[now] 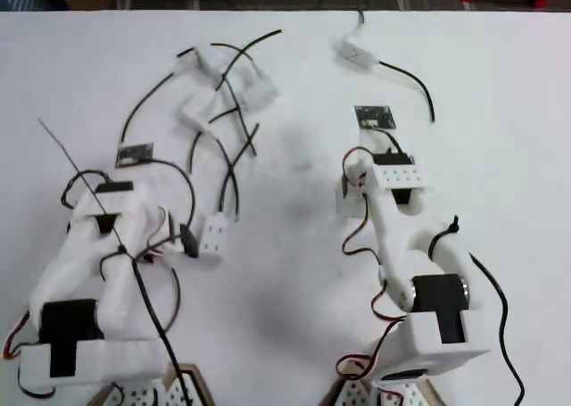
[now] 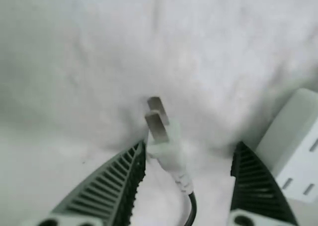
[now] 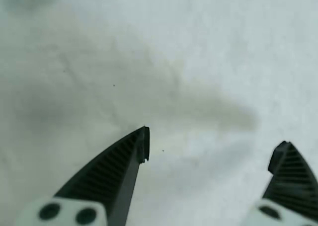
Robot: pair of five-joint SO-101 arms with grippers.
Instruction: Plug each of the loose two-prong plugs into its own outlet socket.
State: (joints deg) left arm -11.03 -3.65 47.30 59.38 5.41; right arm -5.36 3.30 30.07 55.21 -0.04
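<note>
A white two-prong plug (image 2: pixel 164 146) on a black cord lies on the white table between the fingers of my left gripper (image 2: pixel 191 149). It rests against one finger, prongs pointing away. That gripper is open. A white outlet socket (image 2: pixel 293 151) sits just outside the other finger; in the high view this socket (image 1: pixel 214 235) lies beside the left arm's tip (image 1: pixel 186 240). My right gripper (image 3: pixel 213 146) hangs open over bare table with nothing between its fingers. The right arm (image 1: pixel 393 178) stands right of centre.
Several more white sockets and plugs with tangled black cords (image 1: pixel 223 111) lie at the back left. Another white plug piece (image 1: pixel 357 51) with its cord lies at the back right. The table's far edge (image 1: pixel 285 12) runs along the top.
</note>
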